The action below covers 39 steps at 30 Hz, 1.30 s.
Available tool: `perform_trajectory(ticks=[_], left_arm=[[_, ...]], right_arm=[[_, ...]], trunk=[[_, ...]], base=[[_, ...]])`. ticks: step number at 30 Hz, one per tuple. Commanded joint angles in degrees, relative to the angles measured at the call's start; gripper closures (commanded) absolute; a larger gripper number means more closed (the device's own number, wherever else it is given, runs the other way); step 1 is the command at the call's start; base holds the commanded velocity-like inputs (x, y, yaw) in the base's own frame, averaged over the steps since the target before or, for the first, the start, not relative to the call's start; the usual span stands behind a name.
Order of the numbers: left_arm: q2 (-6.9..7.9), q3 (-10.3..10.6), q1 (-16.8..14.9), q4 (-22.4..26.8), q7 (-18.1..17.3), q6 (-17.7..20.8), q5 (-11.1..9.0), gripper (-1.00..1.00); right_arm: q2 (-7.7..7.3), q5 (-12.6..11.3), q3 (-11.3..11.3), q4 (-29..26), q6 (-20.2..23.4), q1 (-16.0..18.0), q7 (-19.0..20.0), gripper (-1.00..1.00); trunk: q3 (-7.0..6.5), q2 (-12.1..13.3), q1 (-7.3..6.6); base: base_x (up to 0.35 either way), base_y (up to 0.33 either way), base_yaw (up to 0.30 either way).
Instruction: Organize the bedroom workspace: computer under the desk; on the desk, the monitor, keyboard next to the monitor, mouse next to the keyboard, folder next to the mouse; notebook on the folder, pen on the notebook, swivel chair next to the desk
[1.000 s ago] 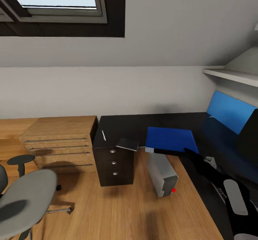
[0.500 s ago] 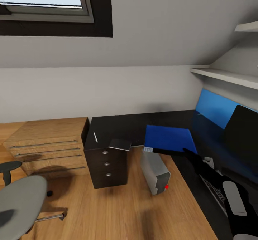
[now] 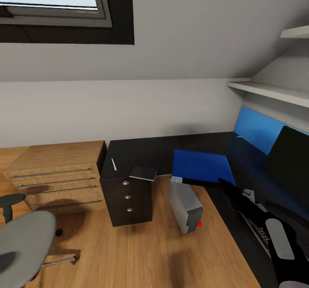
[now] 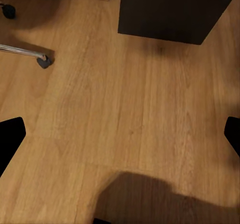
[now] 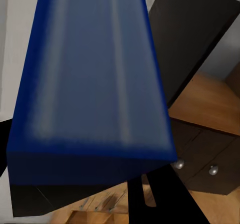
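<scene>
Claw-wise we go left to right: our left claw (image 4: 120, 134) hangs spread and empty over the floor, while our right claw (image 3: 225, 184) pinches the near edge of the folder (image 3: 201, 166), holding it level above the table (image 3: 146, 148), apparently for setting down.

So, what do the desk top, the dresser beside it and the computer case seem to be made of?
The desk top looks like glossy black laminate or lacquer: it faintly mirrors the blue back panel. The dresser looks like light matte wood, judging by its grain, with metal-looking bar handles. The computer case looks like dull grey plastic or painted metal; I cannot tell which.
</scene>
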<state>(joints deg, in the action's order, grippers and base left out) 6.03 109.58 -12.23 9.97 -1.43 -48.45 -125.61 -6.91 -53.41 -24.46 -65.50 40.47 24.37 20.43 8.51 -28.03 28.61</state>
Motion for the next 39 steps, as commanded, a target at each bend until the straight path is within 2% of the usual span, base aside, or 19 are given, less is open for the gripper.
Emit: perform_trajectory(ticks=[1,7,9,12,14,16,22,23,24,26,30,31,34,39], left_arm=[[0.04,0.4,-0.1,0.2,-0.1,-0.2,-0.6,-1.0],[0.03,0.4,-0.1,0.2,-0.1,-0.2,-0.6,-1.0],[0.03,0.4,-0.1,0.2,-0.1,-0.2,-0.6,-1.0],[0.03,0.4,-0.1,0.2,-0.1,-0.2,-0.6,-1.0],[0.03,0.4,-0.1,0.2,-0.1,-0.2,-0.6,-1.0],[0.03,0.4,-0.1,0.2,-0.1,-0.2,-0.6,-1.0],[0.03,0.4,-0.1,0.2,-0.1,-0.2,-0.6,-1.0],[0.03,0.4,-0.1,0.2,-0.1,-0.2,-0.6,-1.0],[0.03,0.4,-0.1,0.2,-0.1,-0.2,-0.6,-1.0],[0.03,0.4,-0.1,0.2,-0.1,-0.2,-0.6,-1.0],[0.03,0.4,-0.1,0.2,-0.1,-0.2,-0.6,-1.0],[0.03,0.4,-0.1,0.2,-0.1,-0.2,-0.6,-1.0],[0.03,0.4,-0.1,0.2,-0.1,-0.2,-0.6,-1.0],[0.03,0.4,-0.1,0.2,-0.1,-0.2,-0.6,-1.0]], right_arm=[[0.03,-0.1,-0.1,0.0,0.4,0.1,0.6,1.0],[0.25,0.1,0.2,0.0,-1.8,0.1,0.7,1.0],[1.04,0.2,0.2,0.0,-3.7,0.1,0.6,1.0],[3.03,0.3,0.2,-0.1,-8.2,0.1,0.2,1.0],[4.45,0.3,0.1,-0.1,-13.2,0.1,-1.0,1.0],[5.96,0.0,0.2,-0.3,-22.7,0.1,-5.7,1.0],[8.01,-0.1,0.3,-0.4,-29.6,0.1,-11.5,1.0],[8.42,-0.1,0.2,-0.4,-31.2,0.1,-12.5,1.0],[8.94,-0.2,0.2,-0.4,-35.3,0.1,-13.5,1.0],[9.19,-0.2,0.3,-0.3,-38.0,0.1,-13.8,1.0],[10.51,-0.3,0.4,-0.3,-39.9,0.1,-13.9,1.0],[11.39,-0.3,0.4,-0.3,-40.3,0.1,-13.9,1.0],[12.75,-0.4,0.4,-0.5,-40.6,0.1,-13.8,1.0],[13.47,-0.4,0.6,-1.0,-40.3,0.1,-13.4,1.0]], trunk=[[0.11,-0.1,0.03],[0.11,-0.1,0.03],[0.11,-0.1,0.03],[0.11,-0.1,0.03],[0.11,-0.1,0.03],[0.11,-0.1,0.03],[0.11,-0.1,0.03],[0.11,-0.1,0.03],[0.11,-0.1,0.03],[0.11,-0.1,0.03],[0.11,-0.1,0.03],[0.11,-0.1,0.03],[0.11,-0.1,0.03],[0.11,-0.1,0.03]], base=[[0.0,0.0,0.0],[0.0,0.0,0.0],[0.0,0.0,0.0],[0.0,0.0,0.0],[0.0,0.0,0.0],[0.0,0.0,0.0],[0.0,0.0,0.0],[0.0,0.0,0.0],[0.0,0.0,0.0],[0.0,0.0,0.0],[0.0,0.0,0.0],[0.0,0.0,0.0],[0.0,0.0,0.0],[0.0,0.0,0.0]])
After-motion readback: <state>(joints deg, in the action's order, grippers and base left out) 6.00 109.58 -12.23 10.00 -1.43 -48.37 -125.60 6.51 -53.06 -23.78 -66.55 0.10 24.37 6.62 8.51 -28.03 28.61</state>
